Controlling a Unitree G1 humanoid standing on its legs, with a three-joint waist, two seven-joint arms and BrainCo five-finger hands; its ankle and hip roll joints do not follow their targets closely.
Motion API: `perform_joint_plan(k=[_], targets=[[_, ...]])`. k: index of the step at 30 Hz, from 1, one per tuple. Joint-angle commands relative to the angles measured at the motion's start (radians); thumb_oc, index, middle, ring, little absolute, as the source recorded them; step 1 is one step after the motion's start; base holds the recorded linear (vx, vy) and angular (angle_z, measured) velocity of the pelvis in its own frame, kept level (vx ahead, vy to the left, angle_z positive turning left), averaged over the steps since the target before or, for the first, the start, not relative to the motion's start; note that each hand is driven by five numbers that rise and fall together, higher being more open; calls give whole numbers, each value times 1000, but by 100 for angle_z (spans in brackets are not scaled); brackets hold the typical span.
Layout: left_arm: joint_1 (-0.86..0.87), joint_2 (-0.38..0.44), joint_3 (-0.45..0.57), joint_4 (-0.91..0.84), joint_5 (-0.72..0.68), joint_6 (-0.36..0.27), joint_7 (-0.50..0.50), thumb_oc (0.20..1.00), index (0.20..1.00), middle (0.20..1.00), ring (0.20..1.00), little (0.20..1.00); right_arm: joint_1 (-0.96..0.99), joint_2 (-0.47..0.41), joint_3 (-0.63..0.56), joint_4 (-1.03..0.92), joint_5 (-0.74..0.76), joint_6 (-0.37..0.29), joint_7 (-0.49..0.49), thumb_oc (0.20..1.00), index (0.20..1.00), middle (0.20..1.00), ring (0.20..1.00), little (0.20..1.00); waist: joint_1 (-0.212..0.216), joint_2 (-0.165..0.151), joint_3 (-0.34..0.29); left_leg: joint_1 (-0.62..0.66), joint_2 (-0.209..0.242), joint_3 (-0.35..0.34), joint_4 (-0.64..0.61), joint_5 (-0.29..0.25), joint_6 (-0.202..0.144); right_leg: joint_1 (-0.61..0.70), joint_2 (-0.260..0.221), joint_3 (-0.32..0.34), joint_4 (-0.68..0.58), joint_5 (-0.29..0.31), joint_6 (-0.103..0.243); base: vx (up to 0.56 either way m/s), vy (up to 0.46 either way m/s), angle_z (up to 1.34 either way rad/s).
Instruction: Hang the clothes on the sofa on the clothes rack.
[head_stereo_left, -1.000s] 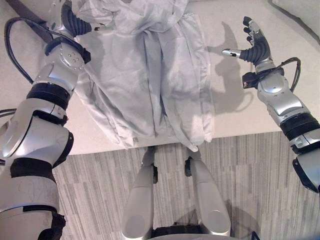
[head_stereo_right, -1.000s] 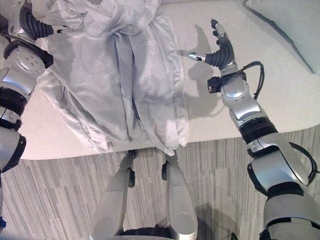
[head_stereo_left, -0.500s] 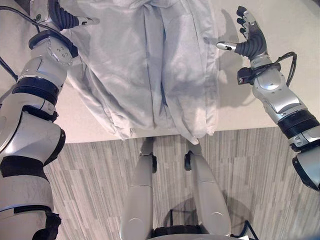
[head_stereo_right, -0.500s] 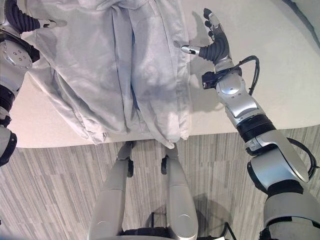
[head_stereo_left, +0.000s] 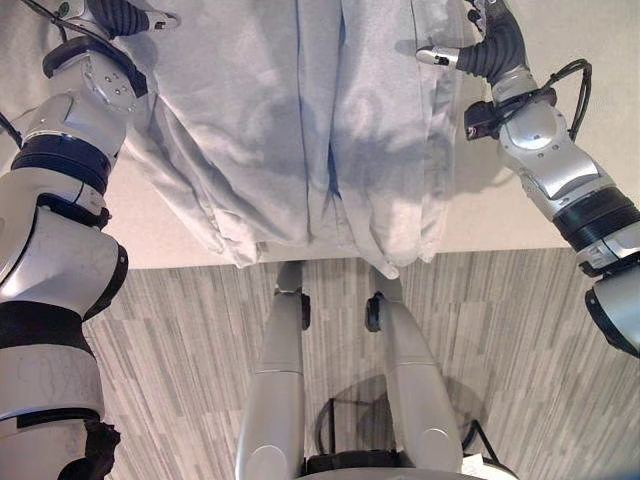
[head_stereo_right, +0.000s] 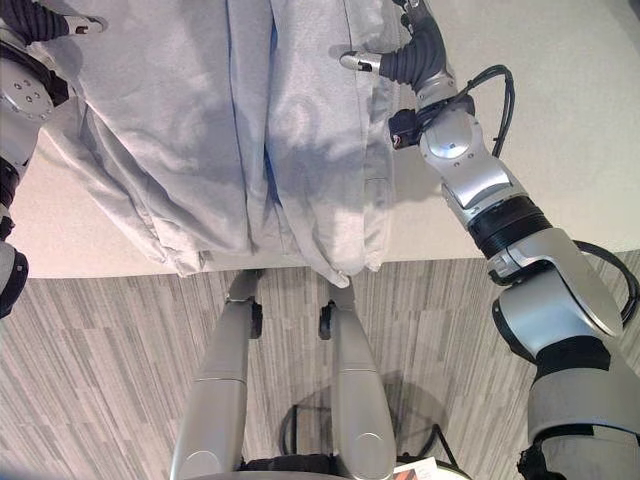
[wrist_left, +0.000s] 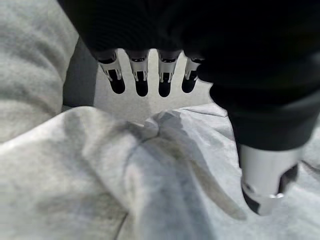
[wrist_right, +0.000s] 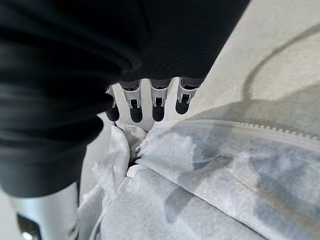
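I see a pale grey garment (head_stereo_left: 300, 120) spread over the cream sofa seat (head_stereo_left: 500, 215) in the upper half of the left eye view, its lower hem hanging just past the seat's front edge above the striped grey floor (head_stereo_left: 180, 340). My left hand (head_stereo_left: 135, 17) sits at the upper left of that frame, at the garment's left edge, thumb pointing toward the cloth. In the left wrist view its fingers (wrist_left: 139, 75) reach out straight in a row above a raised fold of the fabric, the thumb (wrist_left: 265, 175) well apart from them, so I read this hand as spread and holding nothing. My right hand (head_stereo_right: 405, 55) is at the top of the right eye view, over the garment's right edge, with the thumb stretched across the cloth. In the right wrist view its fingers (wrist_right: 157, 102) are straight as well, their dark tips just above a crumpled edge with a zipper (wrist_right: 260, 130) running along it; I cannot tell whether the tips touch the fabric. Nothing is gripped by either hand.
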Motion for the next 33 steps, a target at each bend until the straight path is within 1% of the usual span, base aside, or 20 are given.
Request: perform_joint_plan(k=[1, 2, 6, 7, 9, 12, 13, 14, 15, 17, 21, 22, 23, 24, 26, 29, 30, 31, 33], targets=[[-60, 41, -21, 7, -24, 0, 12, 1000, 1000, 1000, 1000, 1000, -23, 1, -47, 10, 35, -42, -22, 1000, 1000, 1000, 1000, 1000, 43, 27, -17, 176, 29, 31, -298, 124, -9, 154, -48, -15, 3, -107, 151, 5, 8, 4], [-66, 40, -26, 6, -26, 1, 10, 1000, 1000, 1000, 1000, 1000, -31, 4, -41, 19, 36, -39, -22, 1000, 1000, 1000, 1000, 1000, 42, 26, -17, 169, 25, 29, -299, 131, -9, 148, -50, -17, 3, -103, 151, 1, 6, 5], [-71, 41, -32, 7, -27, 0, 8, 1000, 1000, 1000, 1000, 1000, -43, 5, -34, 34, 39, -38, -20, 1000, 1000, 1000, 1000, 1000, 42, 28, -17, 165, 24, 27, -299, 132, -8, 145, -50, -19, 3, -103, 150, 0, 1, 4], [-72, 43, -49, 11, -23, 3, 4, 1000, 1000, 1000, 1000, 1000, -61, 17, -13, 67, 42, -28, -22, 1000, 1000, 1000, 1000, 1000, 52, 30, -17, 163, 27, 28, -302, 127, -9, 140, -48, -23, 3, -106, 150, 0, 0, 0], [-75, 46, -52, 12, -23, 3, 3, 1000, 1000, 1000, 1000, 1000, -66, 20, -9, 75, 43, -25, -22, 1000, 1000, 1000, 1000, 1000, 49, 30, -17, 154, 23, 26, -302, 133, -8, 131, -50, -25, 3, -103, 150, 0, 0, 0], [-64, 42, -55, 8, -31, 7, 0, 1000, 1000, 1000, 1000, 1000, -66, 36, 5, 100, 49, -13, -20, 1000, 1000, 1000, 1000, 1000, 52, 33, -17, 142, 19, 20, -287, 121, -5, 128, -49, -28, 3, -108, 147, 0, 0, 0], [-65, 42, -55, 6, -32, 7, 1, 1000, 1000, 1000, 1000, 1000, -72, 38, 5, 106, 52, -12, -21, 1000, 1000, 1000, 1000, 1000, 51, 33, -17, 132, 15, 18, -286, 127, -5, 121, -52, -29, 3, -105, 147, 0, 0, 0], [-60, 36, -52, 5, -33, 8, -1, 1000, 1000, 1000, 1000, 1000, -74, 44, 9, 113, 56, -9, -19, 1000, 1000, 1000, 1000, 1000, 55, 35, -17, 135, 17, 16, -284, 120, -5, 123, -50, -28, 3, -108, 146, 0, 0, 0], [-61, 32, -52, 2, -40, 7, -3, 1000, 1000, 1000, 1000, 1000, -87, 50, 15, 123, 59, -2, -18, 1000, 1000, 1000, 1000, 1000, 56, 37, -17, 127, 14, 15, -284, 125, -4, 115, -53, -29, 3, -106, 145, 0, 0, 0], [-54, 23, -53, 1, -41, 9, -6, 1000, 1000, 1000, 1000, 1000, -101, 62, 29, 151, 58, 8, -16, 1000, 1000, 1000, 1000, 1000, 63, 41, -17, 127, 15, 15, -282, 120, -5, 117, -51, -31, 3, -110, 144, 0, 0, 0], [-63, 0, -79, 16, -43, 10, -18, 1000, 1000, 1000, 1000, 1000, -154, 91, 78, 260, 54, 48, -8, 1000, 1000, 1000, 1000, 1000, 74, 46, -17, 119, 11, 10, -283, 122, -5, 112, -52, -35, 3, -110, 144, 0, 0, 0], [-66, 1, -80, 16, -43, 10, -18, 1000, 1000, 1000, 1000, 1000, -158, 91, 78, 261, 54, 47, -7, 1000, 1000, 1000, 1000, 1000, 71, 46, -17, 113, 9, 9, -282, 128, -5, 107, -55, -36, 3, -107, 145, 0, 0, 0], [-74, -11, -101, 38, -44, 12, -23, 1000, 1000, 1000, 1000, 1000, -189, 113, 115, 342, 38, 81, 0, 1000, 1000, 1000, 1000, 1000, 79, 47, -17, 114, 10, 8, -283, 125, -6, 109, -53, -39, 3, -108, 144, 0, 0, 0], [-74, -11, -102, 38, -44, 11, -23, 1000, 1000, 1000, 1000, 1000, -190, 114, 115, 343, 38, 81, 0, 1000, 1000, 1000, 1000, 1000, 79, 48, -17, 114, 10, 8, -283, 125, -6, 108, -53, -39, 3, -108, 143, 0, 0, 0], [-83, -23, -122, 58, -43, 14, -31, 1000, 1000, 1000, 1000, 1000, -228, 142, 168, 425, -29, 124, 6, 1000, 1000, 1000, 1000, 1000, 82, 48, -17, 109, 9, 7, -285, 129, -7, 104, -53, -42, 3, -106, 144, 0, 0, 0], [-83, -23, -122, 58, -43, 14, -31, 1000, 1000, 1000, 1000, 1000, -228, 142, 168, 425, -29, 124, 6, 1000, 1000, 1000, 1000, 1000, 82, 48, -17, 109, 9, 7, -285, 129, -7, 104, -53, -42, 3, -106, 144, 0, 0, 0], [-87, -31, -135, 68, -42, 18, -31, 1000, 1000, 1000, 1000, 1000, -245, 169, 205, 476, -79, 153, 15, 1000, 1000, 1000, 1000, 1000, 85, 48, -17, 106, 8, 5, -287, 131, -7, 102, -52, -43, 3, -106, 142, -8, -15, 3], [-95, -58, -151, 86, -36, 20, -37, 1000, 1000, 1000, 1000, 1000, -258, 233, 270, 585, -160, 192, 48, 1000, 1000, 1000, 1000, 1000, 93, 50, -17, 106, 5, 0, -290, 136, -6, 104, -50, -45, 3, -108, 140, 0, 0, 0], [-96, -69, -154, 91, -37, 20, -43, 1000, 1000, 1000, 1000, 1000, -252, 255, 294, 618, -185, 202, 67, 1000, 1000, 1000, 1000, 1000, 96, 51, -17, 104, 4, -4, -289, 137, -5, 104, -49, -46, 3, -109, 138, -2, -4, 2]])
